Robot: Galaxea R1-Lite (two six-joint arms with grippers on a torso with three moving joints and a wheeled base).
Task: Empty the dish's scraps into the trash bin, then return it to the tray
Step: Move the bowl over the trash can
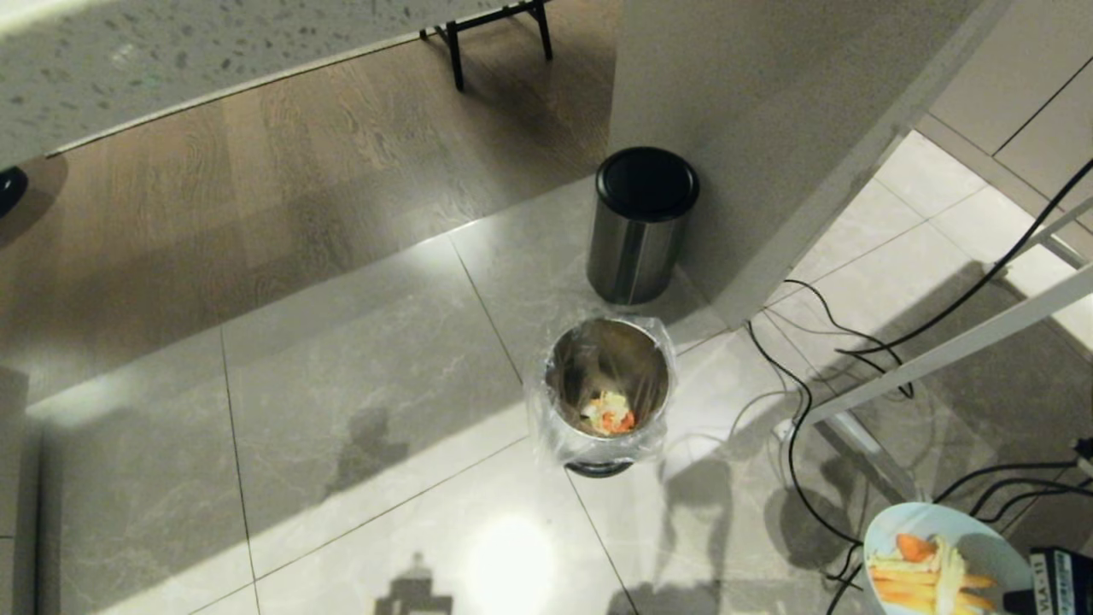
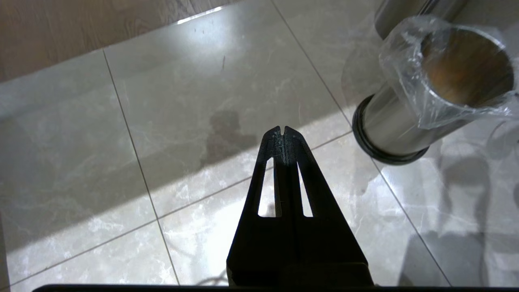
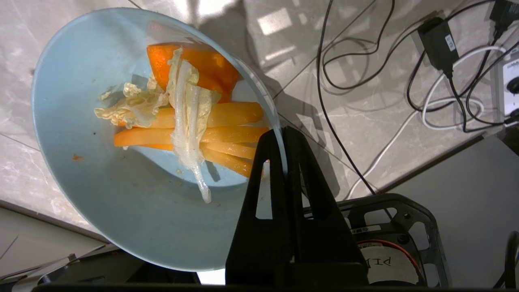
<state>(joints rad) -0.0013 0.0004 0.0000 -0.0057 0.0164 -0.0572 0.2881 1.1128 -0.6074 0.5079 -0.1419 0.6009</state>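
Observation:
The dish (image 1: 982, 534), a light-blue bowl, hangs low at the right over the tiled floor, apart from the trash bin. My right gripper (image 3: 282, 132) is shut on the dish (image 3: 81, 101) at its rim, one finger inside and one outside. The scraps (image 3: 194, 121), orange sticks, a carrot chunk and pale cabbage shreds, lie in the dish. The trash bin (image 1: 608, 389), shiny steel with a clear bag, stands open on the floor with some food at its bottom. My left gripper (image 2: 283, 130) is shut and empty, to the left of the trash bin (image 2: 405, 125). The tray is out of view.
A black-lidded steel bin (image 1: 640, 222) stands just behind the trash bin, against a wall corner (image 1: 768, 171). Black cables (image 1: 803, 410) and a white frame leg (image 1: 956, 350) lie on the floor at the right. Wooden flooring (image 1: 256, 188) lies further back.

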